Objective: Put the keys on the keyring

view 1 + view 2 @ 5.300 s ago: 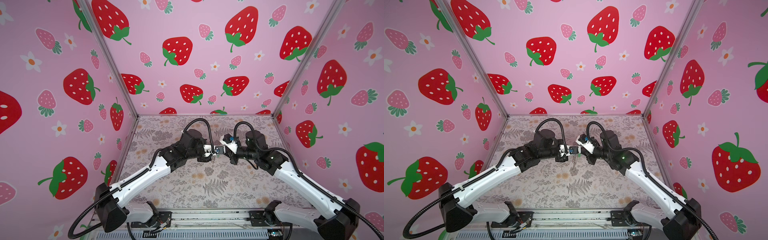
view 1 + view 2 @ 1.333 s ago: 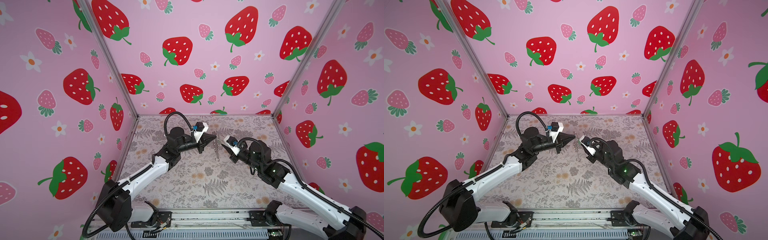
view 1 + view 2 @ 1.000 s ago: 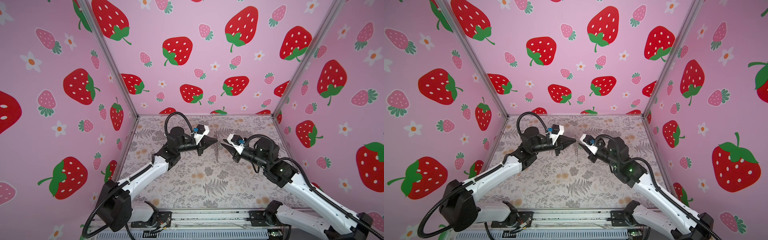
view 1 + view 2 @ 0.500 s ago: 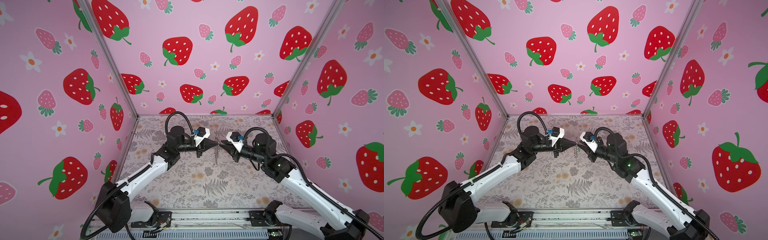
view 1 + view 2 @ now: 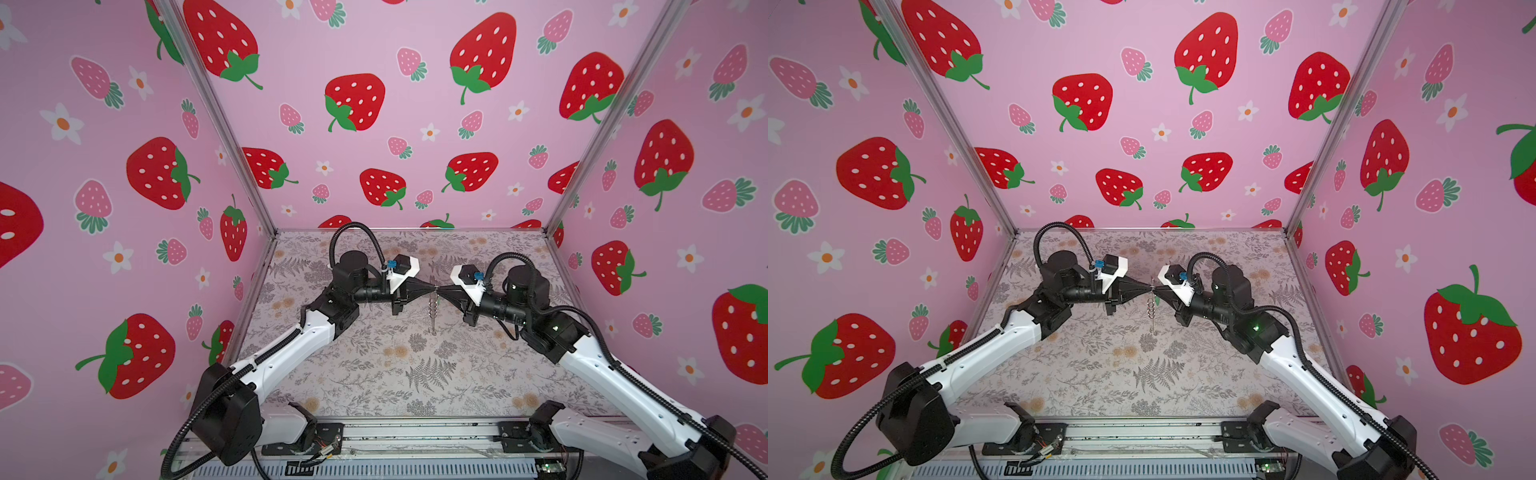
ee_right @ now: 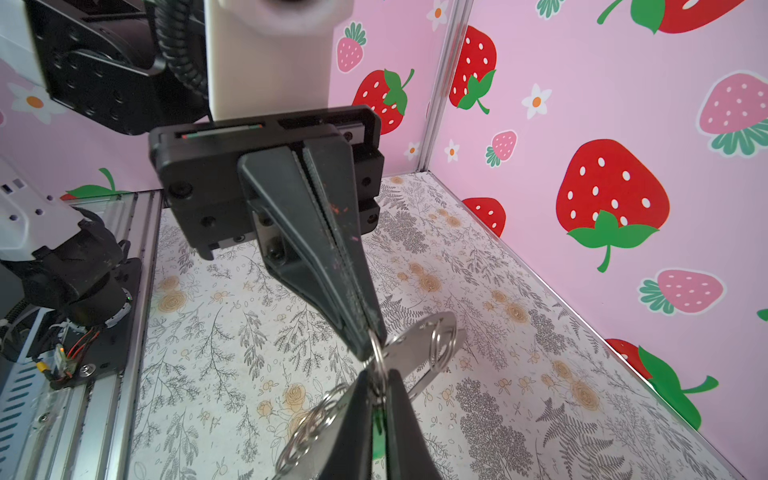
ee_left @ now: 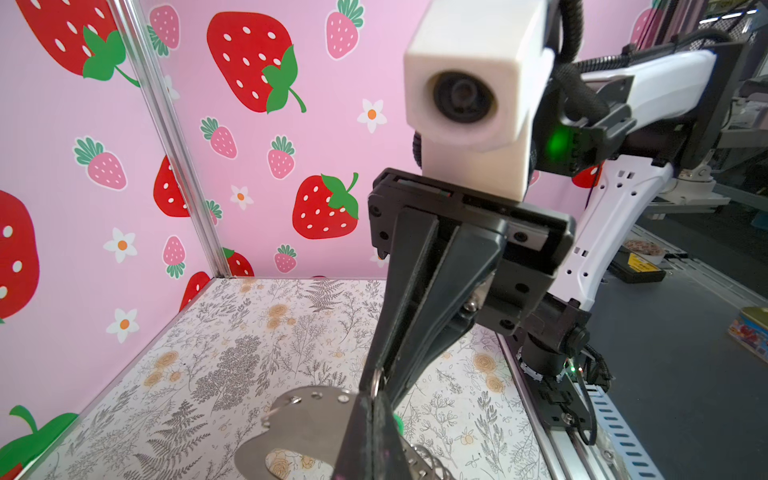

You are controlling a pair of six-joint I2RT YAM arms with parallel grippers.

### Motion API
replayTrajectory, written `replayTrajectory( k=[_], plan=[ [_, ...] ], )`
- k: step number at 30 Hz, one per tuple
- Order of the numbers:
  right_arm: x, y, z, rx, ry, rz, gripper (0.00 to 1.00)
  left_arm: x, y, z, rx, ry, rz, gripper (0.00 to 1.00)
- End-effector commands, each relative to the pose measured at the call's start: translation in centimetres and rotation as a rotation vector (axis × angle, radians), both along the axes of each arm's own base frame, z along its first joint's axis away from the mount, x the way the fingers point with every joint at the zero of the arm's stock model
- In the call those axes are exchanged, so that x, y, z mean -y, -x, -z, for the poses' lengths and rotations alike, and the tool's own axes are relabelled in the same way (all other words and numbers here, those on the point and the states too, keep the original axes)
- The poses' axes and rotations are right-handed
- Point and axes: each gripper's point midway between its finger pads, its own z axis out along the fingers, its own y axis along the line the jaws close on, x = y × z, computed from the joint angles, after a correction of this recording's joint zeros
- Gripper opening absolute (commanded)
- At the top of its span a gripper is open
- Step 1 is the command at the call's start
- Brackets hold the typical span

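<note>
Top views: L gripper (image 5: 429,287) & R gripper (image 5: 440,289) met nose to nose, both clamped on keyring (image 5: 432,309).
Keyring held w/ long axis roughly level, front to back, reaching both sides of tips, over table (image 5: 374,374) middle, both arms equally near; green key tag (image 7: 397,424) peeked beside L tips, holder unclear.

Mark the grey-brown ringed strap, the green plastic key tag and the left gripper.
grey-brown ringed strap (image 7: 307,424), left wrist view, flat face
green plastic key tag (image 6: 379,440), right wrist view, visible sliver
left gripper (image 5: 430,287), top view, fingertips

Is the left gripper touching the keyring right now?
Touching. In the right wrist view, the left gripper has its jaws pinched shut on the ringed edge of the keyring.
</note>
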Motion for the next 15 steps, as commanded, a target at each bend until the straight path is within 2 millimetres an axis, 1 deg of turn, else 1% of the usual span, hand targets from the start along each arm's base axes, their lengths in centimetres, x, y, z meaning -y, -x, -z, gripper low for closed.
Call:
replayTrajectory(
  k=[1, 3, 7, 9, 10, 12, 15],
  plan=[
    [-0.2, 0.4, -1.1, 0.008, -0.014, -0.031, 0.03, 0.0, 1.3, -3.3, 0.081, 0.049, 0.064, 0.00],
    [-0.1, 0.5, -1.2, 0.014, -0.017, -0.033, 0.00, 0.1, 1.4, -3.0, 0.079, 0.038, 0.069, 0.00],
    [0.1, 0.7, -0.8, 0.008, -0.011, -0.040, 0.00, -0.1, 1.4, -2.4, 0.089, -0.006, 0.062, 0.00],
    [0.2, 0.8, -0.5, -0.002, 0.005, -0.045, 0.00, -0.4, 1.2, -2.1, 0.134, -0.058, 0.034, 0.14],
    [0.3, 0.8, -0.2, -0.010, 0.018, -0.046, 0.00, -0.7, 1.1, -1.8, 0.146, -0.090, 0.013, 0.18],
    [0.2, 1.1, 0.6, -0.028, 0.049, -0.068, 0.00, -1.3, 0.7, -1.7, 0.206, -0.135, -0.042, 0.23],
    [0.2, 0.8, 1.6, -0.069, 0.099, -0.065, 0.00, -2.1, 1.0, -2.0, 0.331, -0.189, -0.099, 0.25]
  ],
)
